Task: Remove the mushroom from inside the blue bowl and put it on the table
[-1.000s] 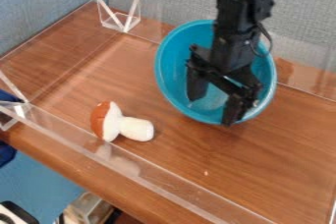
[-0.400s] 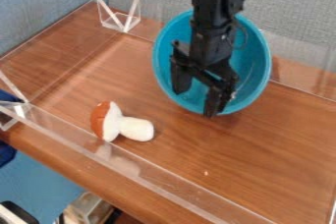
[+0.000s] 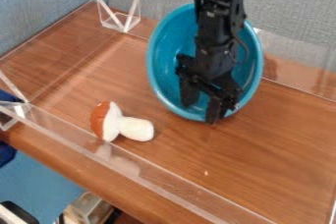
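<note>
mushroom (image 3: 121, 123): on bench (image 3: 184, 161), outside bowl (image 3: 163, 59) | likely light, smooth; pinch thick stem | fingers (image 3: 210, 102): astride bowl's near rim, opening and any hold unclear

the reddish-brown wood-grain tabletop (image 3: 98, 72) bears a round teal-blue bowl (image 3: 163, 59) toward one o'clock, a toy mushroom with reddish-brown cap and cream-white stem (image 3: 121, 123) toward nine o'clock, and a small white wire-like frame (image 3: 120, 17) toward eleven o'clock.
</note>
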You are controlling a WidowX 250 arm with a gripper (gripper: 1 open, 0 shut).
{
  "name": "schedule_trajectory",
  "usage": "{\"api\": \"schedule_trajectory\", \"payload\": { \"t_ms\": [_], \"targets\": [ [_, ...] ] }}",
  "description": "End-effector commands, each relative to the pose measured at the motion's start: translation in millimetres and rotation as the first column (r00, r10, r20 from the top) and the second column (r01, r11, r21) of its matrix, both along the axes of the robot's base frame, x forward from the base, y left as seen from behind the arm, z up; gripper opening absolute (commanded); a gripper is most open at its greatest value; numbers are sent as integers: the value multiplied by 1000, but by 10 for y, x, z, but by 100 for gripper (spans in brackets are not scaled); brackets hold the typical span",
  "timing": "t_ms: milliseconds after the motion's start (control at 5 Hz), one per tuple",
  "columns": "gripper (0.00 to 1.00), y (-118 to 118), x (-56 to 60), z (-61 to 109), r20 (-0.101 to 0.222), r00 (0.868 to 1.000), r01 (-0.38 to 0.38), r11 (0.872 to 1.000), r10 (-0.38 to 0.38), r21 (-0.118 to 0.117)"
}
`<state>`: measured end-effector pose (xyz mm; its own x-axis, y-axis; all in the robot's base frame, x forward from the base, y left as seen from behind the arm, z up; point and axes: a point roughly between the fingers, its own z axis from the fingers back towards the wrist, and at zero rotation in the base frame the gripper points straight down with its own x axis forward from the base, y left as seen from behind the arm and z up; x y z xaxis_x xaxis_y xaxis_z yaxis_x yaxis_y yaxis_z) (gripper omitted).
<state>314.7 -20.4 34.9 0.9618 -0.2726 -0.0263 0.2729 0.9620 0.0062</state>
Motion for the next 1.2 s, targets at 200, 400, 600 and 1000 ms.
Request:
{"api": "schedule_trajectory", "payload": {
  "t_ms": [200, 400, 600, 1000],
  "targets": [
    [0, -69, 32, -14, 43, 995, -95, 996, 95, -3],
    [100, -74, -79, -59, 46, 983, -179, 984, 179, -9],
    [100, 55, -86, 88, 55, 978, -201, 979, 202, -19],
    [0, 269, -112, 238, 69, 967, -245, 969, 247, -33]
  ]
}}
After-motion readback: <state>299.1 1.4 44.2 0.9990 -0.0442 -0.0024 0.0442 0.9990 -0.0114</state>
